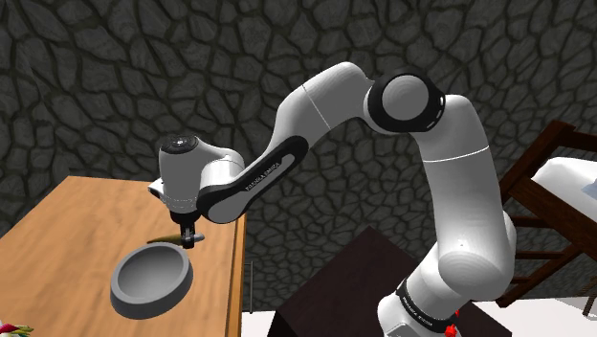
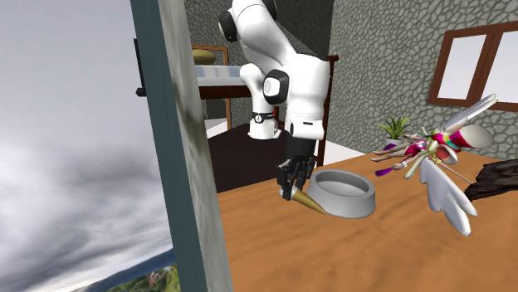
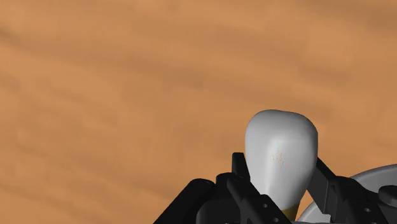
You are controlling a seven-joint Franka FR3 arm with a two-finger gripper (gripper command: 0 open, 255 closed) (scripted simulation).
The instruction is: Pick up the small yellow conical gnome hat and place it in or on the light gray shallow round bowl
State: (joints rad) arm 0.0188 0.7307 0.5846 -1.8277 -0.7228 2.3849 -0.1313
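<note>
My black gripper [image 1: 189, 235] is shut on a small golden-yellow cone hat [image 2: 305, 200], holding it by its wide end. The hat's point sticks out sideways toward the grey round bowl [image 2: 342, 192]. In the shoulder view the hat's tip [image 1: 165, 237] pokes out just beyond the far rim of the bowl [image 1: 150, 278]. In the wrist view the hat [image 3: 280, 159] looks pale grey with a yellow edge low down, clasped by the gripper [image 3: 281, 181], and the bowl's rim [image 3: 375, 175] curves in beside the fingers. The hat lies on the wooden table [image 1: 67, 230].
The table edge [image 1: 236, 278] runs close beside the bowl, with the dark stand [image 1: 354, 278] beyond it. A colourful heap with white wing-like pieces [image 2: 432, 158] lies on the table past the bowl. A tall grey frame [image 2: 183, 166] stands in the second exterior view's foreground.
</note>
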